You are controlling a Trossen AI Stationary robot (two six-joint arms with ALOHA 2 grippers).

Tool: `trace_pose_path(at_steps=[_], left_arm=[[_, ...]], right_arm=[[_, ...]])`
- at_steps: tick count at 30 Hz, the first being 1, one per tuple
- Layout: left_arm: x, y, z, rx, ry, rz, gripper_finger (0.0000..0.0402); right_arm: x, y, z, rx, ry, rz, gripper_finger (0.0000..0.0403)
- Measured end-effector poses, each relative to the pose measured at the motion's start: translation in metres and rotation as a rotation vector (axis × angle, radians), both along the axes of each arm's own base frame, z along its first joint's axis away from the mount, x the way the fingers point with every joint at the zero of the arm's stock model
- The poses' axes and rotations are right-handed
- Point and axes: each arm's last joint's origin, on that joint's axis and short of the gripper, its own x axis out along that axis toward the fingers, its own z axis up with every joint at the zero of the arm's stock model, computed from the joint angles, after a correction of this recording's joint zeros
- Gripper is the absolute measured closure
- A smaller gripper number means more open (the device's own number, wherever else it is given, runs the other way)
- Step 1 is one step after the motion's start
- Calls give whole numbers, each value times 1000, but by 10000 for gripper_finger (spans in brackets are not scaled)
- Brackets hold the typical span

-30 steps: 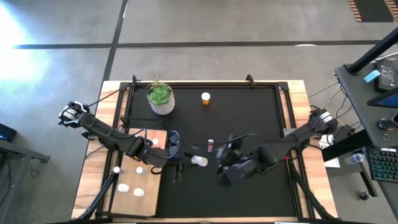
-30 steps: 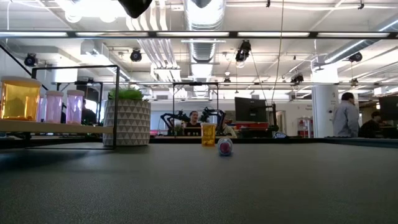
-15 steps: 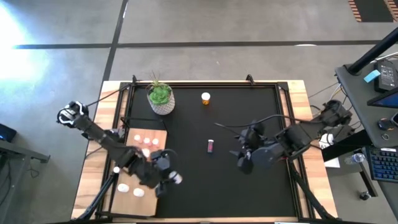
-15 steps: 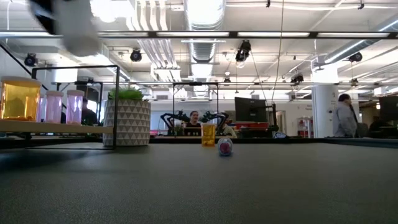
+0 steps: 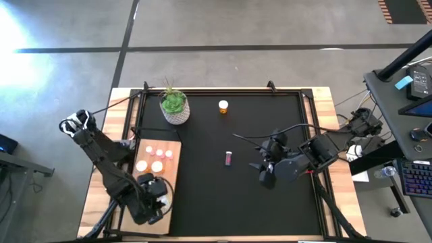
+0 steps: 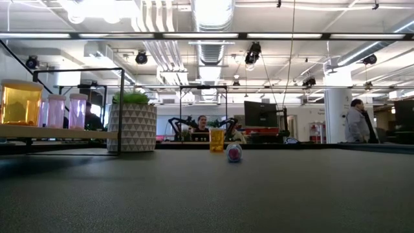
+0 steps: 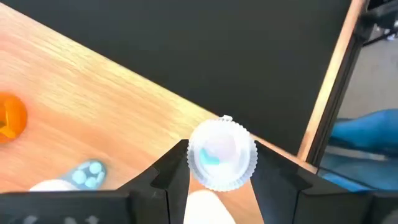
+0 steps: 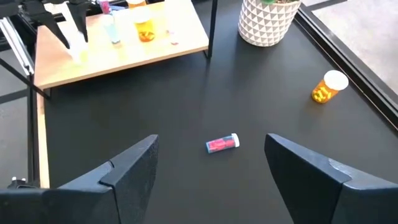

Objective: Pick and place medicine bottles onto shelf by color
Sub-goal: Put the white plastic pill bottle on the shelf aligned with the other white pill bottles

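My left gripper (image 5: 155, 201) is over the near end of the light-wood shelf (image 5: 172, 145), shut on a white-clear medicine bottle (image 7: 222, 154) with blue pills. Pink and orange bottles (image 5: 156, 158) stand on the shelf's far half. One more bluish bottle (image 7: 87, 174) sits on the shelf beside the held one. A pink bottle (image 5: 229, 158) lies on its side mid-mat, and an orange bottle (image 5: 223, 106) sits at the far side. My right gripper (image 5: 266, 177) hangs open above the mat, to the right of the pink bottle (image 8: 222, 144). My left gripper pinches the white-clear bottle's body between its two fingers (image 7: 171, 177), which come from above, slanting steeply down. The bottle lies along the fingers, its ridged round end (image 7: 222, 180) pointing up, away from the shelf. Whether the lower end touches the wood, I cannot tell.
A white patterned pot with a green plant (image 5: 174, 108) stands at the far left of the black mat (image 5: 270, 128), just beyond the shelf. The wooden table rim and black frame rails border the mat. People move in the room beyond the table.
My left gripper has carried the white-clear bottle from the mat's middle toward the left and near edges, out over the shelf's near end, tipping from nearly level to pointing steeply down. My right gripper drew back toward the right edge and rose, then stayed still.
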Motion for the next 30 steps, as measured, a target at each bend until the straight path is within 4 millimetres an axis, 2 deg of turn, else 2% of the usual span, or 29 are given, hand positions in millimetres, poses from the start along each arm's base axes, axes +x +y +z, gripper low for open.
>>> trace_pose_path(at_steps=[4, 12, 30], left_arm=[[-3, -3, -3, 29, 8, -46, 274], [0, -10, -18, 153, 50, -325, 274], [-16, -22, -20, 260, 3, -536, 274]], right_arm=[[1, 1, -1, 1, -2, -1, 119], [1, 1, -1, 2, -4, -1, 119], [1, 1, 0, 2, -4, -1, 119]])
